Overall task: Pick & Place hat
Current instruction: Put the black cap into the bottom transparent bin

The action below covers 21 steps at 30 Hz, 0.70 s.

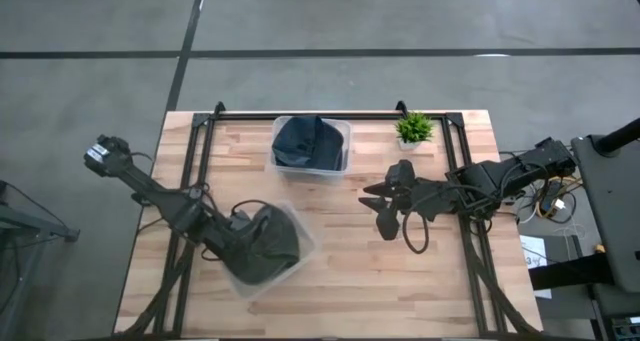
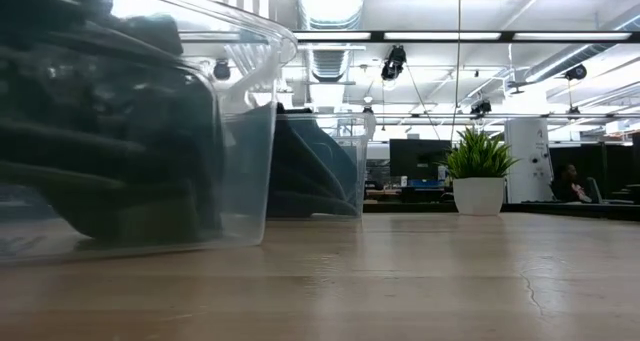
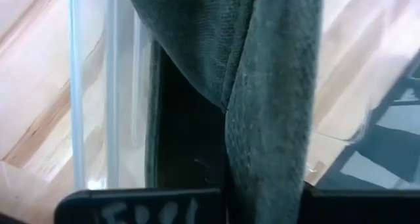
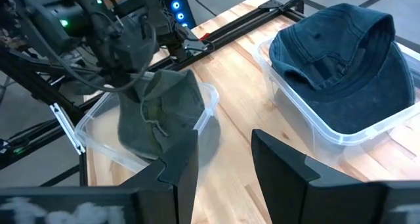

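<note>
Item: my left gripper [image 4: 125, 50], fingers clenched on grey-green hat [image 4: 157, 112] over clear bin [image 4: 98, 129]; risk: brim snags rim, tipping bin; right gripper [image 4: 223, 158] released, idle.

Grey-green hat [image 4: 157, 112], navy cap [image 4: 338, 60], clear bins [image 4: 98, 129], pale wood table [image 1: 350, 271].

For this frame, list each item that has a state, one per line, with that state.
Grey-green hat: gripped, hanging partly inside the near bin.
Near bin: open, no lid.
Blue hat: resting in the far bin.
Far bin: open, no lid.
Left gripper: shut on the grey-green hat.
Right gripper: open, empty, over the table.
Plant: upright.
</note>
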Available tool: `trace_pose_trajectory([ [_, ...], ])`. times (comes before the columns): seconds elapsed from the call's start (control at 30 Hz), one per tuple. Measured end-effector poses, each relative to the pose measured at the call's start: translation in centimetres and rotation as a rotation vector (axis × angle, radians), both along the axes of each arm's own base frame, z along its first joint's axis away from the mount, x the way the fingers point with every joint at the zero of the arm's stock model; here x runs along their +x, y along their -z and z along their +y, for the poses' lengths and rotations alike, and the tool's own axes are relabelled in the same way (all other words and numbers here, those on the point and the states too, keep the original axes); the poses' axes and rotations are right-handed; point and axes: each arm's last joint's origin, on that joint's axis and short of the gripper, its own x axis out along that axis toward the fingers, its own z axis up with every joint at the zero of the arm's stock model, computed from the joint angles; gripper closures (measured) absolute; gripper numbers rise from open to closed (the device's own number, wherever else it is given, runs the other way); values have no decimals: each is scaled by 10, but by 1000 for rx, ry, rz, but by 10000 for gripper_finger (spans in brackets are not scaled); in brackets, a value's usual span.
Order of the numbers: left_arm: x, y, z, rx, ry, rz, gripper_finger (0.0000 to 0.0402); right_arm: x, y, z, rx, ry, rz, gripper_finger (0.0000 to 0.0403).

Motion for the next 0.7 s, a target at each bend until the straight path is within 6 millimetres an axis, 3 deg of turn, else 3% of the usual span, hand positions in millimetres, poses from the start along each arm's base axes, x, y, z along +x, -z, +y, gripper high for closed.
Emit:
trace_pose_trajectory([
  [0.27, -2, 8, 1, -18, -42, 35, 367, 0, 0, 0, 1, -2, 0, 268],
  [0.7, -1, 4, 0, -37, -74, 29, 364, 0, 0, 0, -5, -7, 1, 268],
])
